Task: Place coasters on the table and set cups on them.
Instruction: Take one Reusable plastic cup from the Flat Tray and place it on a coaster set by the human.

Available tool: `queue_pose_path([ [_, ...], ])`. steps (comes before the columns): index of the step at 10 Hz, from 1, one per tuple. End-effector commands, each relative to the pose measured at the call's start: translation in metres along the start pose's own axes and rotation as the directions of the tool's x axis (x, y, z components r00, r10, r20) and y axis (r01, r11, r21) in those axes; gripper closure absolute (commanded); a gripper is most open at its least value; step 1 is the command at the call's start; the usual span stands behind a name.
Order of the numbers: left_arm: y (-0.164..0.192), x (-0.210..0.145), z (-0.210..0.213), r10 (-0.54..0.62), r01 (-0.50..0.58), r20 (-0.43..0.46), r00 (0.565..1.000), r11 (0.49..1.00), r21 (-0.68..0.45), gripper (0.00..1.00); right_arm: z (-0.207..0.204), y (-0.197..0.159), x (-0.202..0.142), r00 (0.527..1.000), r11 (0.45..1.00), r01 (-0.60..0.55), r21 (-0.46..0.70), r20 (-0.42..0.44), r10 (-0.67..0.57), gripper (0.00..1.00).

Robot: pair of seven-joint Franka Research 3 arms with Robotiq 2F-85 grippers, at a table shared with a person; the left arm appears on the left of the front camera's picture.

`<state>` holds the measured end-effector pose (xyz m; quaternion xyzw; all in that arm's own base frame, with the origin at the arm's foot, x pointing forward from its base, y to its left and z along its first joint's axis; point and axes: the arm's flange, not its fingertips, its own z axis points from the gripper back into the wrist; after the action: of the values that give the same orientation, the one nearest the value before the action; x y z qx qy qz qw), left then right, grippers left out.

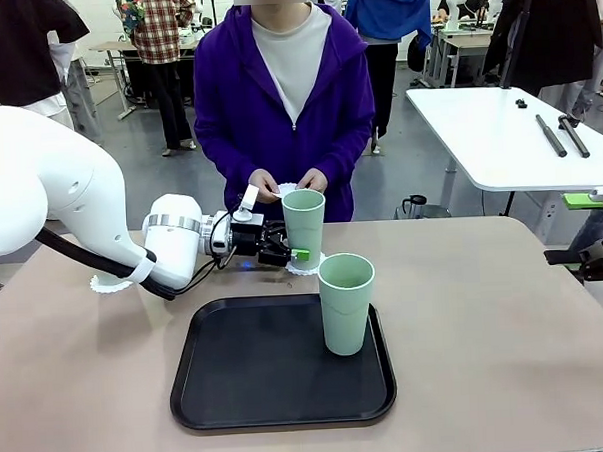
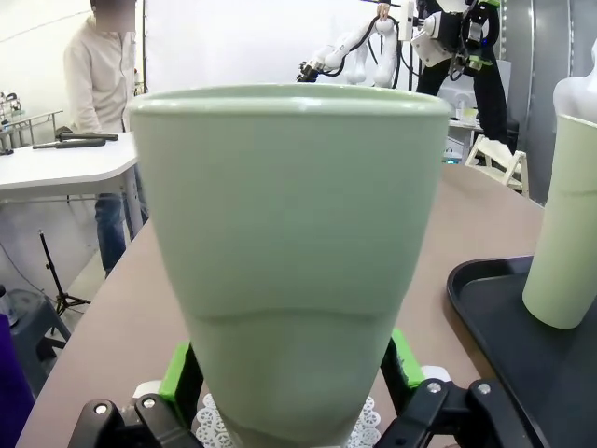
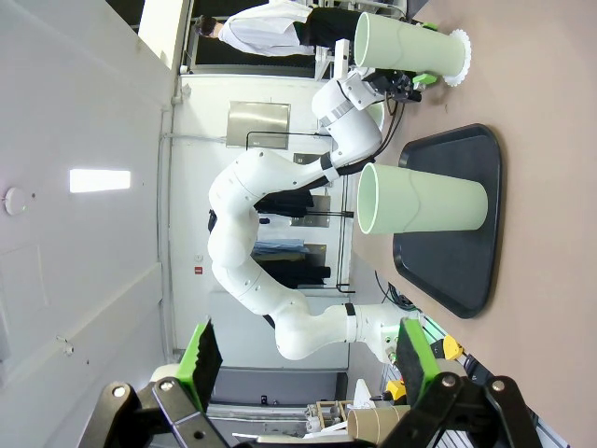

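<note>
Seen from the front, the left arm (image 1: 70, 196) is stretched in low from the left side, its wrist level above the worktop (image 1: 486, 328). The left end effector (image 1: 298, 252) is closed about the foot of a mint-green cup (image 1: 303, 218). That cup is stood upright on a lacy white coaster (image 1: 309, 269), just beyond the far edge of a black tray (image 1: 239, 389). A second cup (image 1: 345, 304) is carried upright on the right-hand part of the tray. A second coaster (image 1: 106, 286) is laid flat on the worktop at the left, partly hidden behind the arm. At the far side, a third coaster (image 1: 288, 189) is held between the hands (image 1: 265, 185) of a person (image 1: 276, 97) in a purple jacket.

From the left wrist, the gripped cup (image 2: 289, 233) is framed squarely. One of the green pads (image 2: 177, 378) is pressed to each side of its lower wall, and the scalloped edge of the coaster (image 2: 210, 425) is seen beneath its base. The second cup (image 2: 564, 233) is shown at the right, stood on the tray (image 2: 494, 308).

From the right wrist, the scene is rolled sideways. The right end effector (image 3: 308, 364) is spread wide, its pads (image 3: 201, 359) well apart. Farther off, the cup (image 3: 410, 47) is seen on its coaster (image 3: 464, 58), and the second cup (image 3: 420, 201) on the tray (image 3: 457, 252).
</note>
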<state>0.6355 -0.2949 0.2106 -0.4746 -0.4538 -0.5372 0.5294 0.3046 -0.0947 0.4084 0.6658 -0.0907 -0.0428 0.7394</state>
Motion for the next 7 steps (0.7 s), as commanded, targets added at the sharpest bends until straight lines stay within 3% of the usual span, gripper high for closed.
queue_pose_path([
  [1, 0.004, 0.011, 0.001, 0.009, -0.009, -0.068, 0.998, 1.0, 0.009, 0.0, 0.0, -0.001, 0.001, 1.0, 1.0, -0.013, 0.011, 0.002, 0.013, 0.0],
  [7, 0.005, 0.026, 0.018, 0.056, -0.045, -0.207, 0.977, 0.997, 0.055, 0.0, 0.0, -0.001, 0.001, 1.0, 1.0, -0.013, 0.011, 0.002, 0.013, 0.0],
])
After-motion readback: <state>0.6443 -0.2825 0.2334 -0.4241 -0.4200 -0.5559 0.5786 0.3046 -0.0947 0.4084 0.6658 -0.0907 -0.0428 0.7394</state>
